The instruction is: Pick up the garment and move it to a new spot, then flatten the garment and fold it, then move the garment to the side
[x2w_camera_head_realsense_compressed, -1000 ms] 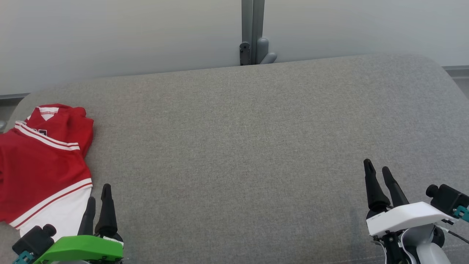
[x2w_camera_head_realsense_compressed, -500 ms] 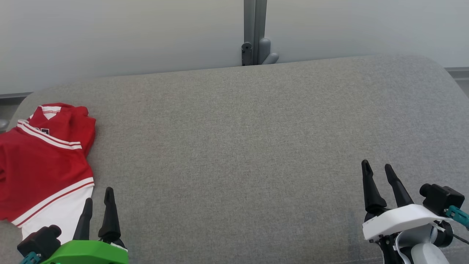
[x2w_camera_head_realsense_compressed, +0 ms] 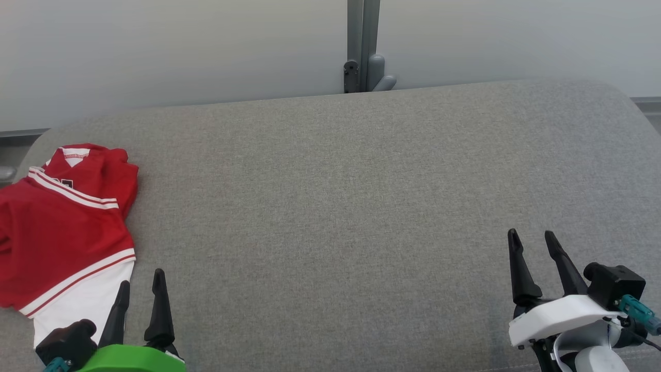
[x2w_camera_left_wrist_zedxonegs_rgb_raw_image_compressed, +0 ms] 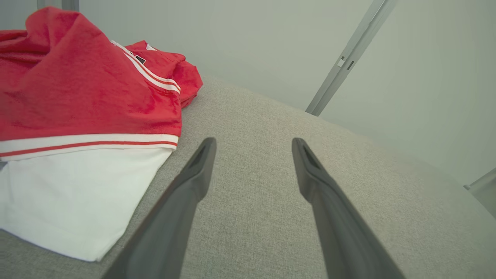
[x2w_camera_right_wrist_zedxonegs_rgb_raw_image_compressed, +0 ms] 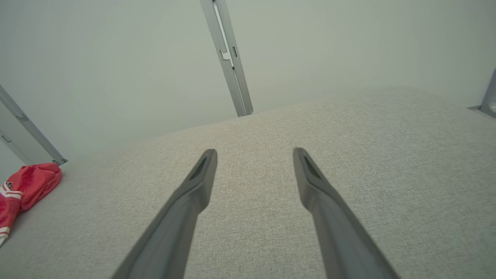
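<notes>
The garment (x2w_camera_head_realsense_compressed: 62, 232) lies lengthwise near-to-far, collar (x2w_camera_head_realsense_compressed: 73, 153) toward the wall (x2w_camera_head_realsense_compressed: 155, 51).

Head view: is looking forward and down over the counter (x2w_camera_head_realsense_compressed: 330, 206), facing the far wall (x2w_camera_head_realsense_compressed: 206, 46).
Left wrist view: is skimming low along the left claw (x2w_camera_left_wrist_zedxonegs_rgb_raw_image_compressed: 254, 143), close by the counter's left edge.
Right wrist view: is skimming low along the right claw (x2w_camera_right_wrist_zedxonegs_rgb_raw_image_compressed: 255, 153).
Shared: all are catching the garment (x2w_camera_head_realsense_compressed: 62, 227).
</notes>
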